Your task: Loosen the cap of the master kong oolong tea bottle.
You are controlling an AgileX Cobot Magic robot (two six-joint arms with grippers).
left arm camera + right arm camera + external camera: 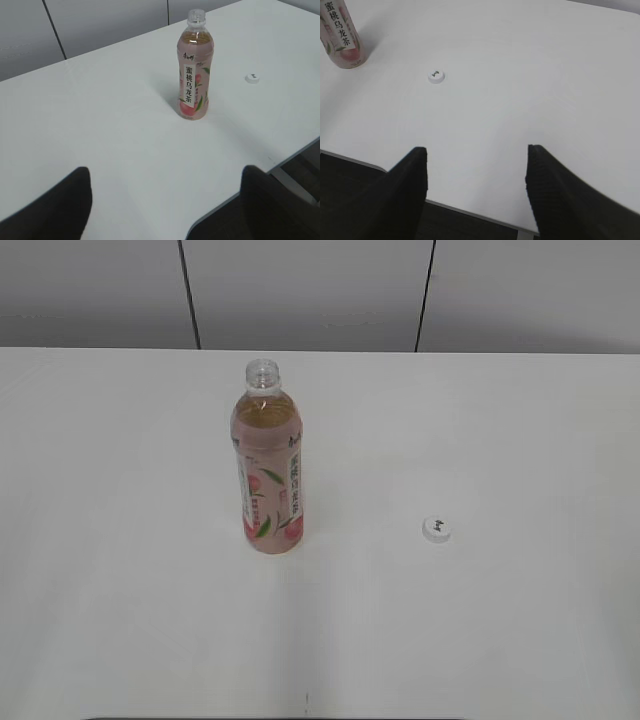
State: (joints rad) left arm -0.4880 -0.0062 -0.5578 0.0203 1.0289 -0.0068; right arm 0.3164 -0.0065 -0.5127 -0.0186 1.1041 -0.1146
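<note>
- White bench carries two items only: the bottle and the cap.
- Bottle stands upright at centre of the exterior view, neck open and bare threads showing; amber tea fills it to just below the shoulder.
- Cap lies flat on the bench, lower right of the bottle and well apart from it, dark mark facing up.
- Judgement: the cap is fully off, so the loosening looks complete; its position to the side suggests it was set down clear of the bottle.
- Left tool sits at the bottom of the left wrist view, jaws spread wide, holding nothing, far from the bottle.
- Right tool sits at the bottom of the right wrist view, jaws likewise wide apart and empty; cap lies in the upper left of that frame, beyond it.
- Neither arm appears in the exterior view; both seem parked back from the work.
</note>
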